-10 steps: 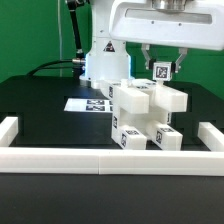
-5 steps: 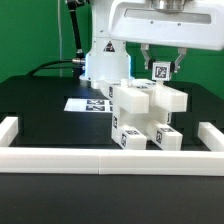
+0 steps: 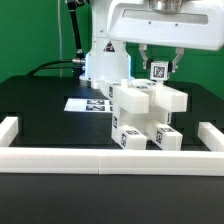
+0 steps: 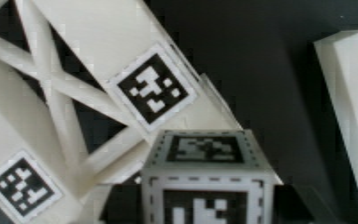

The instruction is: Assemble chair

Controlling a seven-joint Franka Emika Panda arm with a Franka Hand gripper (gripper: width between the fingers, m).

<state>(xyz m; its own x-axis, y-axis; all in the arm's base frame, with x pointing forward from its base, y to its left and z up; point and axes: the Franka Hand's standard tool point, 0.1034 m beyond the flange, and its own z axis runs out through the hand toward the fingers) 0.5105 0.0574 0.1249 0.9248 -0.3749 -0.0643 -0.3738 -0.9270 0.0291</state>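
Gripper (image 3: pixel 161 66) closed narrow on small tagged piece (image 3: pixel 160 73), fingers (image 3: pixel 144 57) pinching its two sides, tag face turned toward exterior view. Held high and upright, probably to keep lower end free for seating into chair (image 3: pixel 145 115). Hangs just above chair's upper rear part, toward exterior view's right; touching or apart not discernible from this angle. Chair partly built, standing mid-table (image 3: pixel 40 110), blocky parts stacked at angles, tags on several faces. In wrist view, same piece (image 4: pixel 202 175) close to lens, with slanted white bars (image 4: pixel 108 40) of chair beneath, crossing and leaving dark openings between; likely target among these, exact socket not discernible.

Edges and room: low rail (image 3: pixel 110 158) closing front of table, with short returns at both sides. Chair near front rail, well apart from return on exterior view's left. Marker board (image 3: pixel 85 104) flat on table behind chair, toward exterior view's left, just beside it. Open room mainly overhead and toward exterior view's left. Straight descent judged safest; sideways travel at this height risks a knock against projecting chair blocks. Separate white edge (image 4: pixel 345 80) at margin of wrist view, identity unclear.
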